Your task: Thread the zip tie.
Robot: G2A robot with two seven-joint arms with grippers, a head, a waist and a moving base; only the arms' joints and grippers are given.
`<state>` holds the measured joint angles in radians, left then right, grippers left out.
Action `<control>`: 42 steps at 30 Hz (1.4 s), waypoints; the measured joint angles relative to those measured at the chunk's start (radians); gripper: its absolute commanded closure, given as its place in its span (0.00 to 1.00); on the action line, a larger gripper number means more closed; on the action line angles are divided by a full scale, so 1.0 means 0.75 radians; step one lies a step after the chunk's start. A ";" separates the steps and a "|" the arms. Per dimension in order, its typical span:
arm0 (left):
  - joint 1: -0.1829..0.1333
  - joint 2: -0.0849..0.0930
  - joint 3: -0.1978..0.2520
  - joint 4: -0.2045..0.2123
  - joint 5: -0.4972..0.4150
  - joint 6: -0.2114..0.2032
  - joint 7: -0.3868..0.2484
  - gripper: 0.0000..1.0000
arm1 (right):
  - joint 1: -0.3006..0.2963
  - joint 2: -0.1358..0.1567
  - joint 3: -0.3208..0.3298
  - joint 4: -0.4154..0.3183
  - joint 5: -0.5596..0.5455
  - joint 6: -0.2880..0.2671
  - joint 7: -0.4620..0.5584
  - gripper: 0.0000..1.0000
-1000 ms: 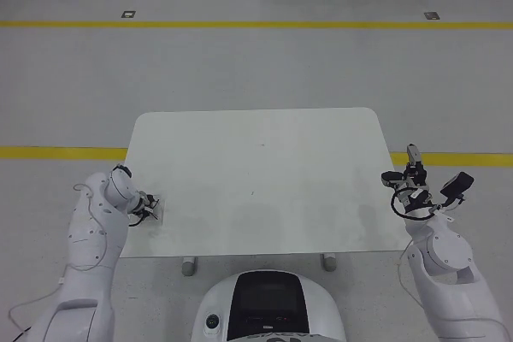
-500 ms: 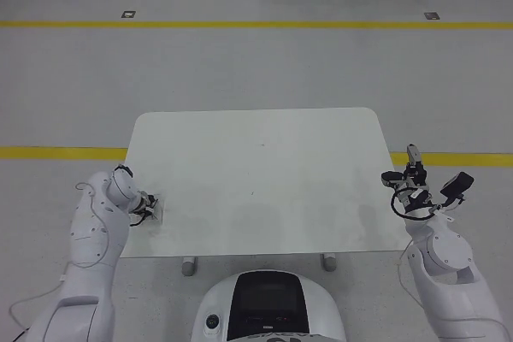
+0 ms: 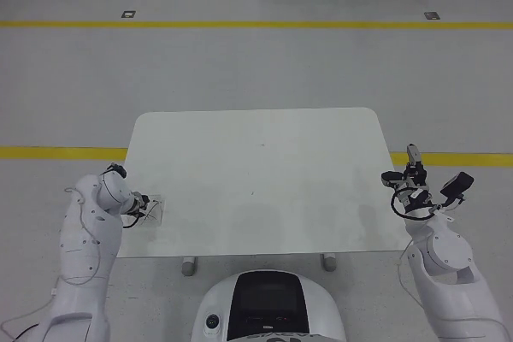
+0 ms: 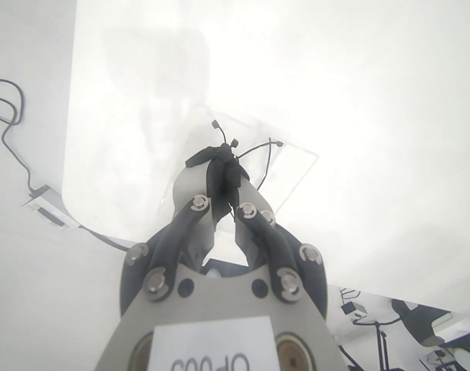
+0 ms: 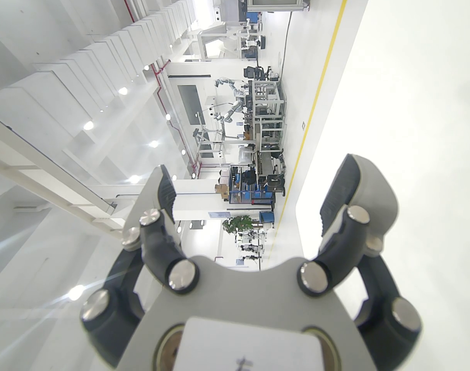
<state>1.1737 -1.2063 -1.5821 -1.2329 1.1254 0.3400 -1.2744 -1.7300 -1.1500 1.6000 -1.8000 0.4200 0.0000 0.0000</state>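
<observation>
White counter [image 3: 256, 171] carries a clear tray [image 4: 293, 171] at its left edge. Over it the left claw [image 4: 225, 156] is pinched together on a thin black zip tie [image 4: 268, 158]. Light, springy and slick, it is likely best held near the head. Right claw [image 5: 258, 167] hangs spread apart, off the counter's right edge.

White shells clad the left arm [image 3: 84, 246] and right arm [image 3: 449, 256], trailing black cables. The left gripper [image 4: 227, 156] and right gripper [image 5: 256, 167] show grey plates, black links, silver screws.
</observation>
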 measured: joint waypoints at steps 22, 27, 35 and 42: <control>0.114 0.002 -0.037 -0.200 -0.005 0.000 0.061 1.00 | 0.000 0.000 0.000 0.000 0.000 0.000 0.000 0.00; 0.099 -0.005 -0.018 -0.153 -0.005 0.000 0.143 1.00 | 0.000 0.000 0.000 0.000 0.000 0.000 0.000 0.00; 0.083 -0.020 -0.010 -0.098 -0.003 0.000 0.251 1.00 | 0.000 0.000 0.000 0.000 0.000 0.000 0.000 0.00; 0.067 -0.026 0.001 -0.058 0.026 0.000 0.256 0.97 | 0.000 0.000 0.000 0.000 0.000 0.000 0.000 0.00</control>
<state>1.2243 -1.2258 -1.5811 -1.2764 1.1448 0.3400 -1.0827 -1.7300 -1.1500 1.6000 -1.8000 0.4200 0.0000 0.0000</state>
